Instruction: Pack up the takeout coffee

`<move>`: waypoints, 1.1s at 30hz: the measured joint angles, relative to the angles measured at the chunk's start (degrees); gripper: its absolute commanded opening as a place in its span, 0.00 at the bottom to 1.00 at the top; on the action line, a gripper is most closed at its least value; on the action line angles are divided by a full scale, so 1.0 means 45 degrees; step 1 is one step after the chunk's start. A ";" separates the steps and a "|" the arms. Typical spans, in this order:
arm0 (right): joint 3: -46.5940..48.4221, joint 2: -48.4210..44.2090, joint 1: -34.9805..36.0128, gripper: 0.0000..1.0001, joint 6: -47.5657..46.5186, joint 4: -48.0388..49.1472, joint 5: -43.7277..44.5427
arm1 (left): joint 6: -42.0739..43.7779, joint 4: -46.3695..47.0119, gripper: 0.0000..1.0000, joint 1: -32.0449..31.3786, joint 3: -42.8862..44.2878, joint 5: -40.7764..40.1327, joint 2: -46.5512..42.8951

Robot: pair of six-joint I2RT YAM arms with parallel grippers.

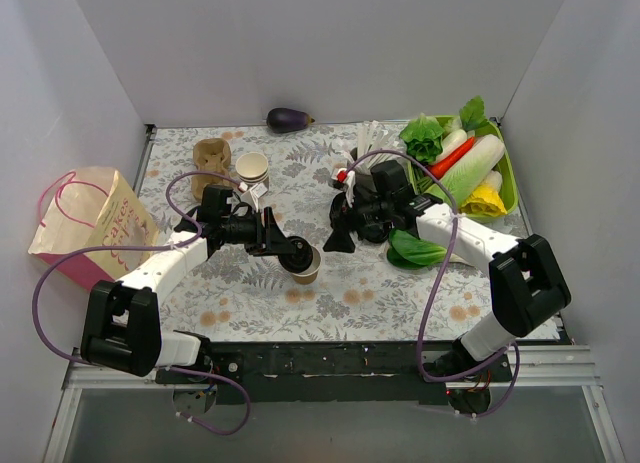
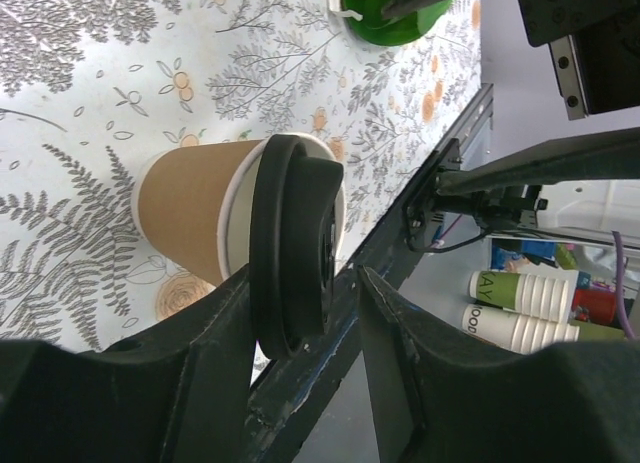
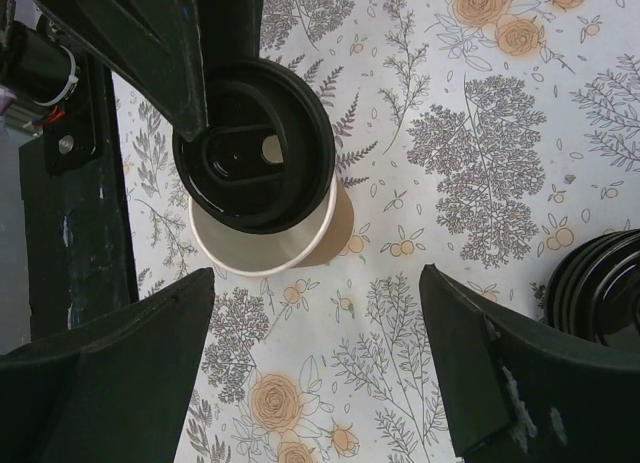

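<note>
**Seating a black lid on the takeout coffee**

Left wrist view, lower centre: opening around a round black lid (image 2: 295,253), loose between the two dark fingers of the left gripper (image 2: 300,308). Tilted against the rim of the takeout coffee (image 2: 190,218), with one side overlapping the lip and the other standing off; not seated. In the right wrist view, upper left of frame, sits offset toward the top of the cup's mouth, leaving a crescent of white interior showing below it. Standing upright on the floral table (image 1: 380,293), just below centre of the overhead view.

Right gripper (image 3: 315,283): spread wide, holding nothing, hovering above the table beside the cup. At the right edge of its view, a stack of spare black lids (image 3: 600,293).

To do this step well, judging from here: slide the lid toward the exposed crescent until centred, level it, then press straight down so the groove snaps over the rolled lip all round. Go gently, since thin paper walls likely buckle under a sideways push and a light cup could tip.

Cup: smooth kraft-brown paper, tapered, white inside. Lid: glossy rigid plastic with a raised rim and a small sip hole. Paper bag (image 1: 90,228): pale, with pink cord handles, lying well apart at the left edge of the overhead view.
</note>
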 measured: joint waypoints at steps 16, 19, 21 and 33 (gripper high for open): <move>-0.0471 0.0005 0.0321 0.90 0.0865 0.0481 0.0238 | 0.0262 -0.0214 0.47 -0.0005 0.0010 -0.0670 0.0223; -0.0471 0.0005 0.0335 0.90 0.1064 0.0607 0.0228 | 0.0257 -0.0117 0.48 -0.0005 0.0010 -0.0675 0.0403; -0.0471 0.0005 0.0379 0.90 0.1107 0.0612 0.0228 | 0.0262 -0.0102 0.48 -0.0005 0.0010 -0.0704 0.0510; -0.0500 0.0121 0.0393 0.90 0.1180 0.0651 0.0228 | 0.0447 0.0165 0.50 -0.0457 0.0291 -0.0869 0.0874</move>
